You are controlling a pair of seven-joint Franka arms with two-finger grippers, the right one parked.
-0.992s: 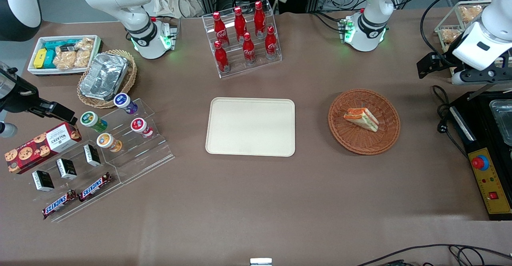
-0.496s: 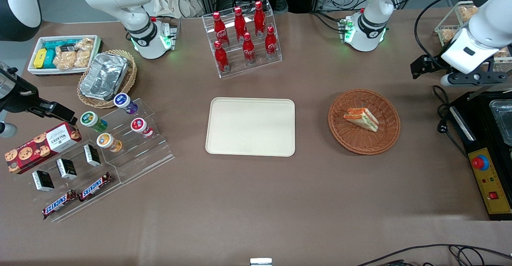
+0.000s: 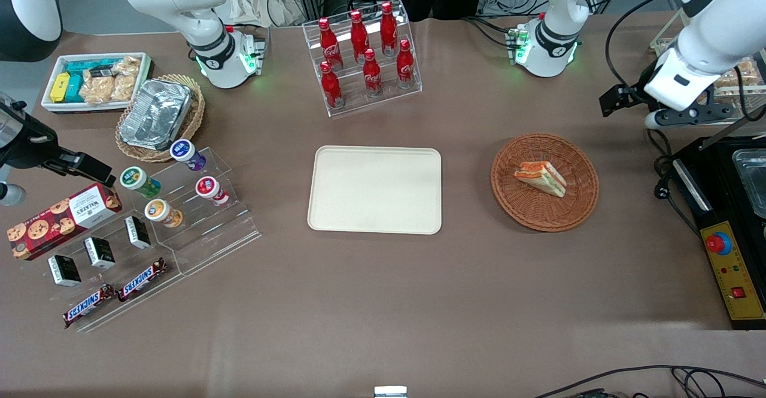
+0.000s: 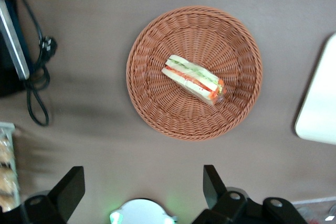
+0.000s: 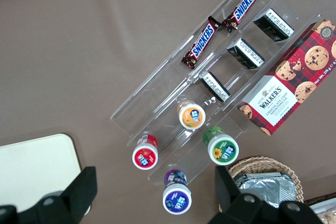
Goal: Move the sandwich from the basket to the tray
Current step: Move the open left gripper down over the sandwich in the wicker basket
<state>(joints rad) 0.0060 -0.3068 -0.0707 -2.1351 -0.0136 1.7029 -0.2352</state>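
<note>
So the sandwich [image 3: 540, 177] is just lying on its side in the middle of the reddish wicker basket [image 3: 544, 182], filling edge showing, nothing touching it yet. The cream tray [image 3: 374, 189] is sitting bare on the brown counter [image 3: 383, 290] beside the basket, toward the parked arm's end, with a strip of counter between them. I'm guessing it's laid out that way so the carry is one short sideways hop.

The working arm's hand [image 3: 682, 117] is hanging up in the air at its own end of the counter, well apart from the basket and a bit farther from the front camera than it. It's released, fingers spread wide and gripping nothing. You get that from the wrist view, where the hand [image 4: 143, 187] is showing both dark fingers [image 4: 70, 186] with a big gap and the basket [image 4: 194, 73] and sandwich [image 4: 193, 78] framed beyond them. The front view is giving me the fingers fairly clearly too.

What the front view is giving besides is the whole layout: a rack of red soda bottles [image 3: 365, 54] farther from the front camera than the tray. The wrist view catches only a sliver of tray [image 4: 320, 103].

Looks to me like the pickup hasn't started.
</note>
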